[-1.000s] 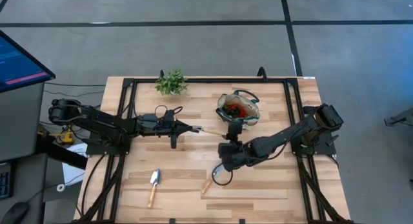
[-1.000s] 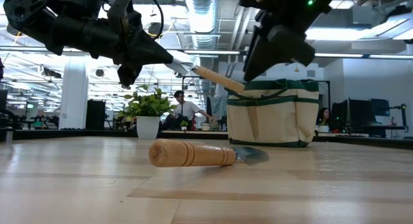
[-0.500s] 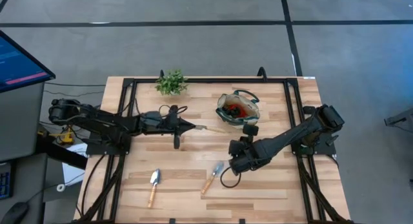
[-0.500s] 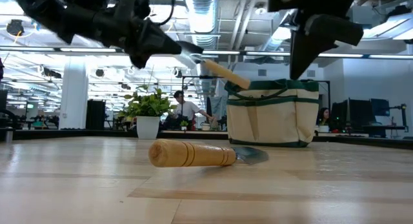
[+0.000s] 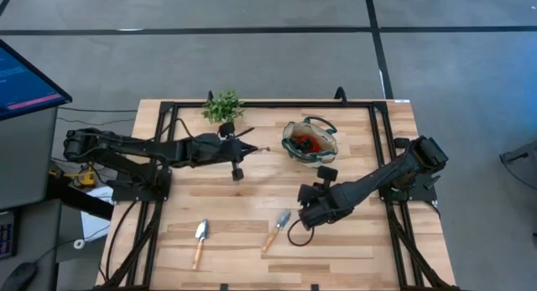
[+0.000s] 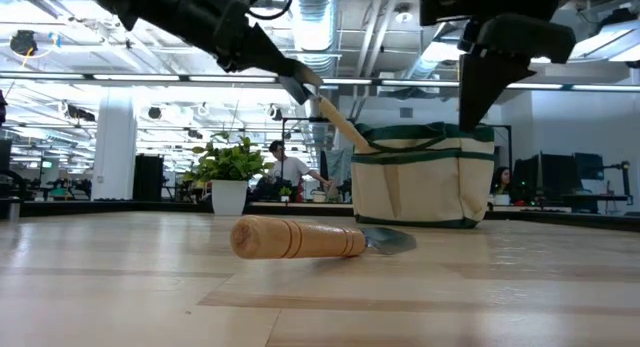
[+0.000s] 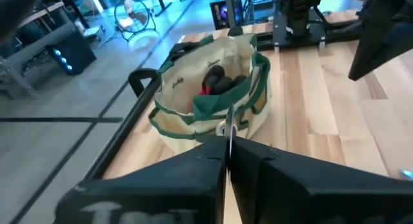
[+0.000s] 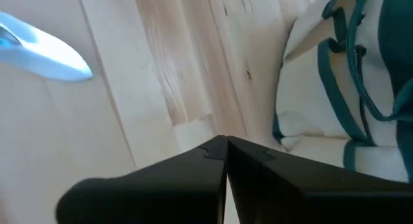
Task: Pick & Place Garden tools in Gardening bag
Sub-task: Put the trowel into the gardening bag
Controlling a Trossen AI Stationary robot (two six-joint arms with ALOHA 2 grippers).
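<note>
Since a second ago my left claw (image 5: 252, 148), clamped on a wooden-handled tool (image 6: 340, 122), has swung toward the gardening bag (image 5: 310, 142) for the drop, while my right claw (image 5: 306, 215), shut and empty, has withdrawn from the handle of that tool.

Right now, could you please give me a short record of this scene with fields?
Left gripper: shut on wooden-handled tool, raised, handle pointing toward bag
Right gripper: jaws shut, empty, above table
Gardening bag: upright, holds red and black tools
Lying on table: trowel; second trowel, nearer the right gripper
Potted plant: far edge
</note>
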